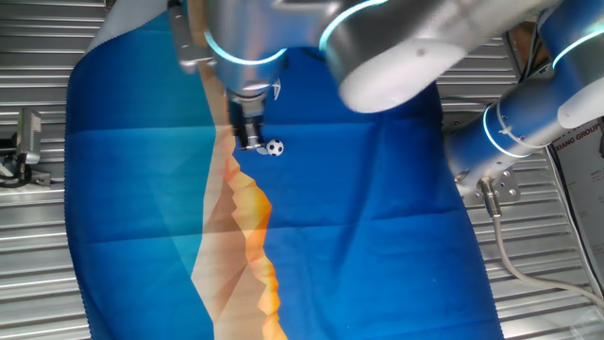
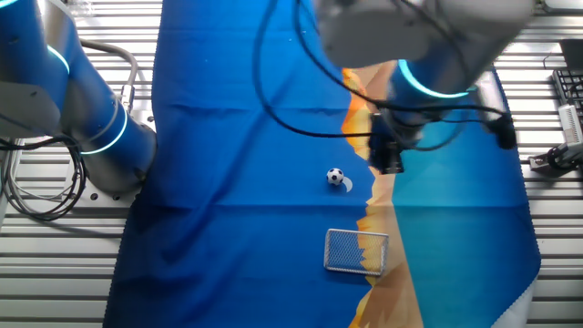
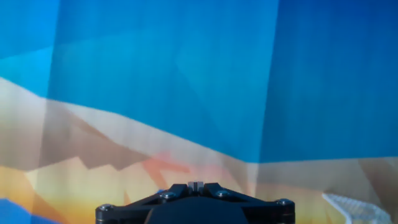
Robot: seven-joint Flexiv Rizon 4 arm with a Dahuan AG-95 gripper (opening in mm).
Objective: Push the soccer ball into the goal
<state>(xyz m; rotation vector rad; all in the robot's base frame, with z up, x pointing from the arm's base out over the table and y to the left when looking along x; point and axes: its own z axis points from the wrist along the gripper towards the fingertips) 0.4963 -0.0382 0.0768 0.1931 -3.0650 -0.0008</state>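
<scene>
The soccer ball [image 1: 274, 147] is a tiny white sphere with black patches, resting on the blue cloth [image 1: 377, 236]. In the other fixed view the soccer ball [image 2: 335, 177] lies a short way above the goal [image 2: 356, 251], a small pale mesh frame standing at the edge of the orange print. My gripper [image 1: 250, 144] hangs higher than the ball, just left of it; it does not touch it. In the hand view the gripper [image 3: 195, 185] is shut with nothing between its tips. Only a corner of the goal [image 3: 348, 208] shows there, and the ball is out of sight.
The cloth covers a grey slatted table [image 1: 38, 246]. My own blue arm's base [image 2: 91, 118] stands beside the cloth. A metal fixture [image 1: 28, 142] sits on the slats at one side, and a keyboard [image 2: 569, 87] at the table's edge.
</scene>
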